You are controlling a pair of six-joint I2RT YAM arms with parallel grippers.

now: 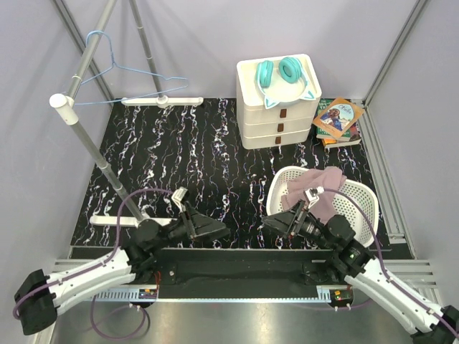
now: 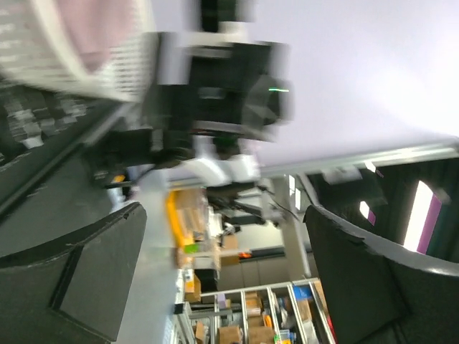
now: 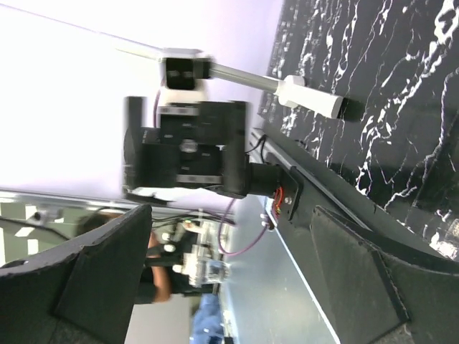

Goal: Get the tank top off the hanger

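- The tank top [image 1: 319,183], a small dusty-pink sleeveless garment of soft cloth, lies crumpled in a loose heap inside a white perforated basket [image 1: 358,208] at the right of the black marbled table. Part of it drapes over the basket's far rim. It is off the hanger and well apart from it. From the left wrist, it shows only as a blurred pink patch behind the basket's mesh.
- The hanger [image 1: 136,69], thin light-blue wire bent into a triangle, hangs bare by its curved hook from the slanted grey rail [image 1: 86,57] at the far left corner. Its body is swung out to the right of the rail.
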